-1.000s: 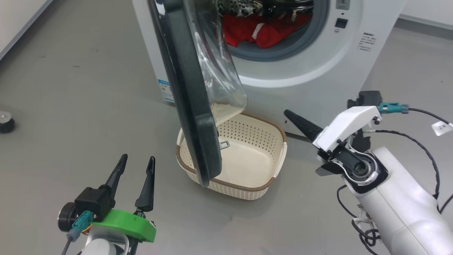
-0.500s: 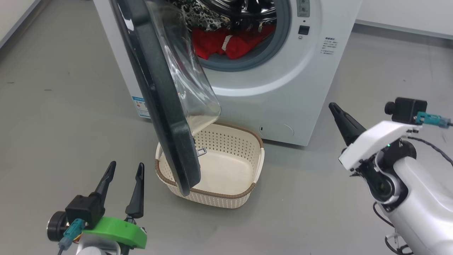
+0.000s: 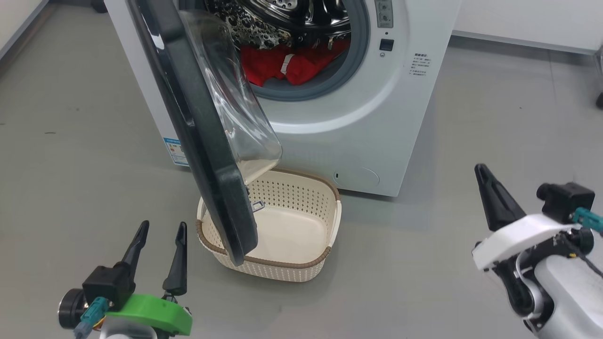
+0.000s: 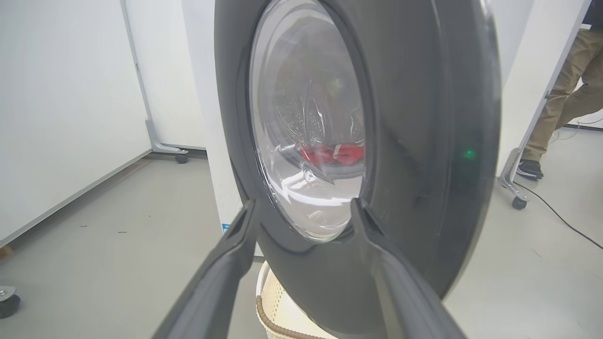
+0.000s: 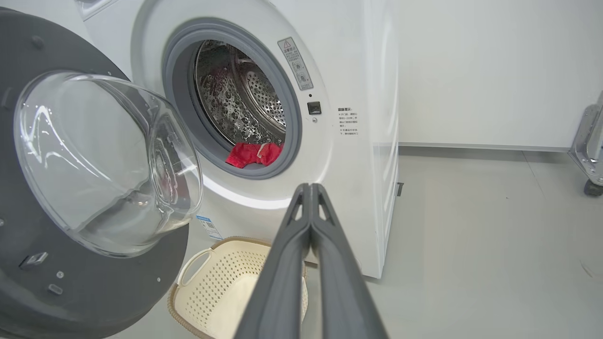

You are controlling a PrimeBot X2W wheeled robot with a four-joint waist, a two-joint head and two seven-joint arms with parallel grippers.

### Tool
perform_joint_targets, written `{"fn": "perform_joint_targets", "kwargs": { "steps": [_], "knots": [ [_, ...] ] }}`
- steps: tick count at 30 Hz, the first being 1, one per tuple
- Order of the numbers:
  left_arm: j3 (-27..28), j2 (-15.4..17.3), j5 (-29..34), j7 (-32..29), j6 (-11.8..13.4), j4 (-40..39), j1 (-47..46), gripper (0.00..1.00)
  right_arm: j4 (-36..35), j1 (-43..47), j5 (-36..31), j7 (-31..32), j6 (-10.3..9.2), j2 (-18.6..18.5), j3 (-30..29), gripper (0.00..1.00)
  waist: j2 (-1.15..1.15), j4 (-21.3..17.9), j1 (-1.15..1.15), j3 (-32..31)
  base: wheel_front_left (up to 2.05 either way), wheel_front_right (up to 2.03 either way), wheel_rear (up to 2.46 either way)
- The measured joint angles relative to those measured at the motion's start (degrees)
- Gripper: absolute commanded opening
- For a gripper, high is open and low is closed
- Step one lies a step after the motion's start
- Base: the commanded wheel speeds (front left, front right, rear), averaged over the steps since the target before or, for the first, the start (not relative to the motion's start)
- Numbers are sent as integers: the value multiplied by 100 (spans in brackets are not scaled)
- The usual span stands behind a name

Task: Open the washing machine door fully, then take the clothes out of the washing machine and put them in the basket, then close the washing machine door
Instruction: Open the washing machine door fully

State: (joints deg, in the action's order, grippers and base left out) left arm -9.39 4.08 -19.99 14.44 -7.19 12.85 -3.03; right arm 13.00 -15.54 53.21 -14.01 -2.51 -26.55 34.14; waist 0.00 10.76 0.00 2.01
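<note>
Black-rimmed washing machine door (image 3: 200,141), bulging clear glass centre

Shiny steel drum (image 5: 245,99); perforated plastic basket (image 3: 301,202).

The washing machine door (image 3: 202,155) covers part of the basket (image 3: 292,271) (its left rim); the washing machine (image 3: 377,117) is cropped above.

I see the washing machine (image 3: 358,117) ahead on the floor. The washing machine door (image 3: 198,141) stands out from its left side toward me, its lower edge over the left end of the basket (image 3: 278,270). The basket is on the floor just before the machine, under the opening. The clothes (image 3: 282,68) lie in the bottom of the drum. My left gripper (image 3: 162,225) is left of the basket near the door, and my right gripper (image 3: 480,168) is well apart to the right.
</note>
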Motion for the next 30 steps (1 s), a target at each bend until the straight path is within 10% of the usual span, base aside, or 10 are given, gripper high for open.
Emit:
{"fn": "perform_joint_targets", "kwargs": {
  "steps": [17, 18, 19, 20, 30],
  "knots": [
    [94, -15, 18, 0, 0, -81, 12, 100, -556, 820, -845, -18, -424, 152, -890, 0, 0, -111, 0, 67, 0, 0, 0],
    [121, -15, 18, 0, 0, -91, 12, 100, -630, 833, -888, -18, -427, 210, -1039, 22, 0, -117, 0, 72, 0, 0, 0],
    [137, -15, 18, 0, 0, -97, 12, 100, -692, 850, -932, -19, -428, 253, -1143, 89, 0, -123, 0, 79, 0, 0, 0],
    [137, -15, 18, 0, 0, -97, 12, 100, -692, 850, -932, -19, -428, 253, -1143, 100, 0, -123, 0, 79, 0, 0, 0],
    [158, -31, 41, 0, 0, -129, 12, 100, -1066, 1323, -1427, -19, -431, 686, -1756, 100, 0, -160, 0, 134, 0, 0, 0]
  ]
}}
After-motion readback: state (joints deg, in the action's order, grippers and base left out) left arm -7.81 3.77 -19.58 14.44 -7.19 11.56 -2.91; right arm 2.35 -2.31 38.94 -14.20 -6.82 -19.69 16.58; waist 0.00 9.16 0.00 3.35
